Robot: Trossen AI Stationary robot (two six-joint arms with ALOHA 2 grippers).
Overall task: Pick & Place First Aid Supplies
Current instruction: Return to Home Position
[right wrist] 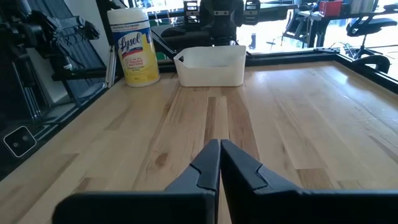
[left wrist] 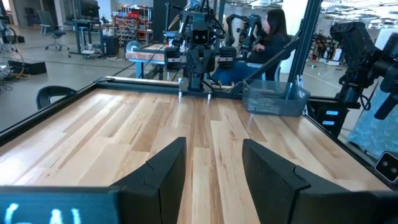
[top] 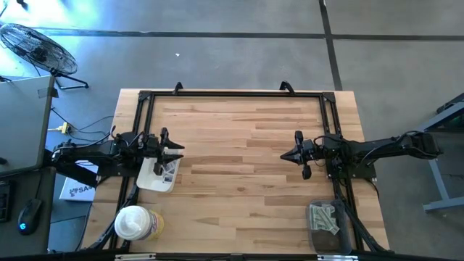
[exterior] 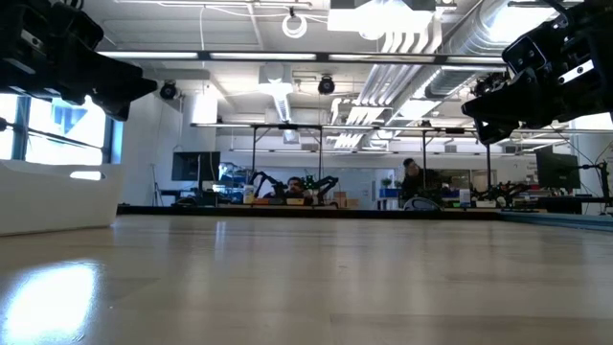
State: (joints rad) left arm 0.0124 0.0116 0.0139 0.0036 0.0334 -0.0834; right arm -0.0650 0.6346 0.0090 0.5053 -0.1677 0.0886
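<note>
The first aid supplies (top: pixel 324 217) are pale grey-green packets piled in a clear bin at the table's near right corner. A few small packets (top: pixel 169 170) seem to lie in the white tray (top: pixel 148 180) at the left. My left gripper (top: pixel 177 154) hovers open above the tray's far end, fingers level and pointing right; its wrist view shows the gap (left wrist: pixel 213 143) with nothing in it. My right gripper (top: pixel 284 154) hangs shut over bare wood at the right, pointing left, fingers closed together (right wrist: pixel 219 144). The low view shows both grippers (exterior: pixel 91 72) (exterior: pixel 532 86) well above the table.
A round white-lidded Lysol tub (top: pixel 134 223) stands at the near left corner, beside the tray (right wrist: pixel 211 65). The clear bin (left wrist: pixel 273 99) sits by the right arm's base. A black frame (top: pixel 232 93) runs along the table's far and side edges. A seated person shows beyond the table.
</note>
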